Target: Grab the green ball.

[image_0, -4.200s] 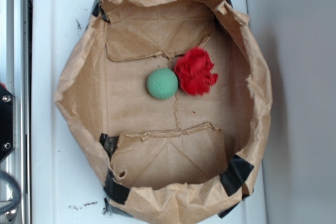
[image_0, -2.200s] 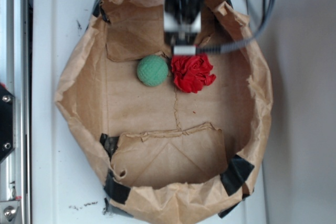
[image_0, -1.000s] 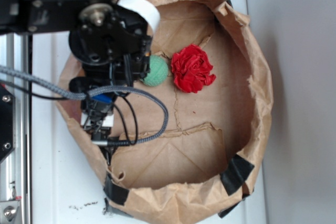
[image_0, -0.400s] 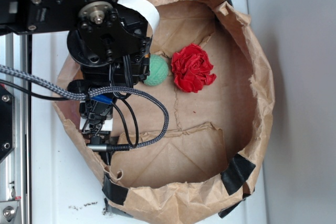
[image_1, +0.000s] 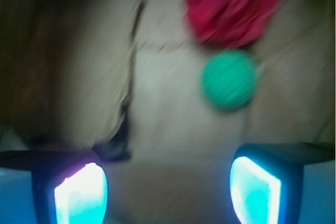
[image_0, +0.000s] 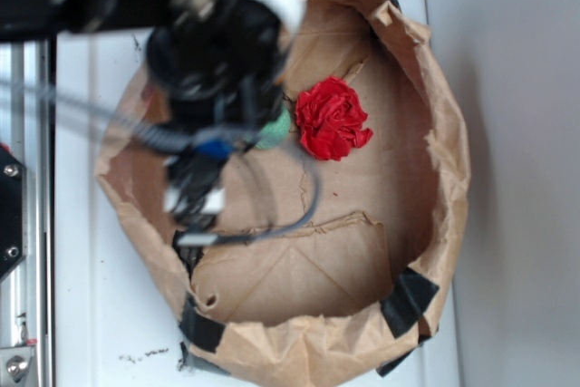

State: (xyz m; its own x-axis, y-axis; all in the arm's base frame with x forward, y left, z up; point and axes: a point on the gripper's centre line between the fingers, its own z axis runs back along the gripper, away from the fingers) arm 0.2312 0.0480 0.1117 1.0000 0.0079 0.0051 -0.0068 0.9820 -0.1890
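The gripper point(image_1: 168, 190) has its two fingers spread wide with nothing between them, and bare brown paper floor lies ahead of it in the wrist view. The green ball point(image_1: 229, 80) sits clear of both fingers, but the red tuft point(image_1: 231, 11) lies just beyond it, touching or nearly so. In the exterior view the paper bag point(image_0: 449, 178) rings the floor with crumpled upright walls; a folded flap point(image_0: 299, 265) covers part of the floor, and the robot arm point(image_0: 213, 70) hides most of the ball
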